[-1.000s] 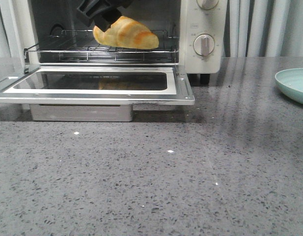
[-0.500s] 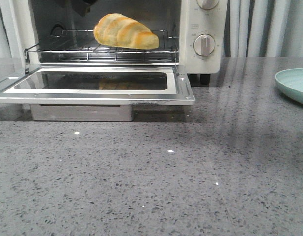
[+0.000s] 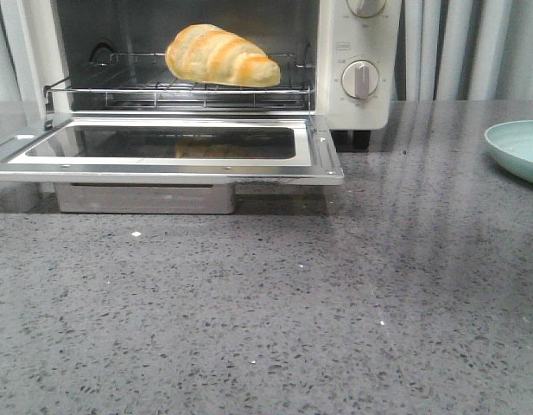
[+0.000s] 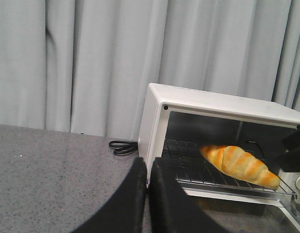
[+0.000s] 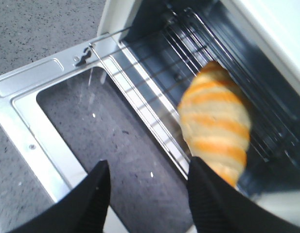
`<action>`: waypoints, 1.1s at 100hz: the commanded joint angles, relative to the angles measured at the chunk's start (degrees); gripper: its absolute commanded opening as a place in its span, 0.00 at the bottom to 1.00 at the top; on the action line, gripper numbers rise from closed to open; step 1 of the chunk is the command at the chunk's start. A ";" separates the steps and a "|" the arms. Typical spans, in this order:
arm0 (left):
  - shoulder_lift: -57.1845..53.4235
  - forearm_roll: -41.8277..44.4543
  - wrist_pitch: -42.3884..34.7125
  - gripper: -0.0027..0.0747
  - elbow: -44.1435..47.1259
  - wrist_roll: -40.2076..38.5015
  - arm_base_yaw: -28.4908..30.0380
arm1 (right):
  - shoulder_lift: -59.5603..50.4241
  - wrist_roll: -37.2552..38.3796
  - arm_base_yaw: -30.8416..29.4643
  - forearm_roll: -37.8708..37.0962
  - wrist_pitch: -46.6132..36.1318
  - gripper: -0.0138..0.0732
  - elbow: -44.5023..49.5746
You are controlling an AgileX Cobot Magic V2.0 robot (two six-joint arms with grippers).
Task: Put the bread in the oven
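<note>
The golden bread [image 3: 221,56] lies on the wire rack [image 3: 175,88] inside the cream-white oven [image 3: 365,52], whose glass door [image 3: 162,151] hangs open and flat. No gripper shows in the front view. In the right wrist view, my right gripper [image 5: 149,167] is open above the open door [image 5: 62,116], with the bread [image 5: 215,119] on the rack just beyond one fingertip and nothing between the fingers. In the left wrist view, my left gripper [image 4: 148,164] is shut and empty, off to the side of the oven [image 4: 208,104], apart from the bread [image 4: 239,165].
A pale green plate [image 3: 518,149] sits at the right edge of the grey speckled countertop [image 3: 275,311]. A black power cord [image 4: 123,145] lies coiled behind the oven. Grey curtains [image 4: 91,63] hang at the back. Two round dials [image 3: 359,79] are on the oven's right panel.
A second ago a black gripper was at the bread's left end inside the oven; it has let go and drawn up out of the front view. The bread now rests alone on the rack.
</note>
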 commanded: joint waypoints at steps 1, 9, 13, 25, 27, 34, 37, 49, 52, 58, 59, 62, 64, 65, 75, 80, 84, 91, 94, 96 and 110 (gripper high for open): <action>-1.24 -1.00 -7.59 0.01 1.36 -0.42 0.61 | -5.23 0.43 0.13 -0.48 2.44 0.52 -2.12; -1.62 -1.00 -8.59 0.01 3.71 -0.42 1.20 | -7.33 0.43 0.13 -0.48 6.65 0.52 -2.12; -1.62 -1.00 -8.68 0.01 4.80 -0.42 1.36 | -8.19 0.43 0.13 -0.48 8.23 0.52 -2.12; -1.62 -1.00 -8.89 0.01 7.60 -0.42 1.36 | -11.13 0.43 0.13 -0.48 11.81 0.44 -2.12; -1.62 -1.54 -8.90 0.01 8.00 -0.42 1.36 | -11.68 0.43 0.13 -0.48 12.16 0.42 -2.12; -1.62 -1.52 -8.85 0.01 9.01 -0.42 1.36 | -13.43 0.43 0.13 -0.60 13.78 0.32 -2.12; -1.62 -1.52 -8.67 0.01 9.32 -0.42 1.36 | -14.24 0.43 0.13 -0.71 14.71 0.28 -2.12; -1.62 -1.84 -8.35 0.01 10.29 -0.42 1.36 | -16.67 0.43 0.13 -1.87 18.45 0.12 -2.01; -1.62 -2.54 -8.17 0.01 10.29 -0.42 1.36 | -17.09 0.43 0.13 -2.42 19.40 0.09 -1.90; -1.62 -2.72 -8.17 0.01 10.29 -0.42 1.36 | -18.04 0.43 0.13 -3.69 21.34 0.07 -1.90; -1.62 -2.72 -8.17 0.01 10.29 -0.42 1.36 | -18.15 0.43 0.13 -3.82 21.52 0.07 -1.90; -1.62 -2.72 -8.17 0.01 10.29 -0.42 1.36 | -18.46 0.43 0.13 -4.35 22.26 0.07 -1.90; -1.62 -2.72 -8.17 0.01 10.29 -0.42 1.36 | -18.78 0.43 0.13 -4.54 22.71 0.07 -1.90; -1.62 -2.72 -8.17 0.01 10.29 -0.42 1.36 | -18.99 0.43 0.13 -4.69 22.93 0.07 -1.90; -1.62 -2.72 -8.28 0.01 10.29 -0.42 1.36 | -20.58 0.43 0.13 -5.63 23.67 0.07 -1.90; -1.62 -2.72 -8.28 0.01 10.29 -0.42 1.36 | -21.45 0.43 0.13 -6.22 23.80 0.07 -1.90; -1.62 -2.72 -8.28 0.01 10.29 -0.42 1.36 | -22.23 0.43 0.13 -6.67 23.80 0.07 -1.90; -1.62 -2.72 -8.28 0.01 10.29 -0.42 1.36 | -23.40 0.43 0.13 -7.29 23.86 0.07 -1.90; -1.62 -2.72 -8.28 0.01 10.29 -0.42 1.36 | -23.70 0.43 0.13 -7.27 23.93 0.07 -1.90; -1.62 -2.72 -8.28 0.01 10.29 -0.42 1.36 | -24.10 0.43 0.13 -7.27 24.08 0.07 -1.90; -1.62 -2.72 -8.28 0.01 10.29 -0.42 1.36 | -25.42 0.43 0.13 -7.27 24.62 0.07 -1.90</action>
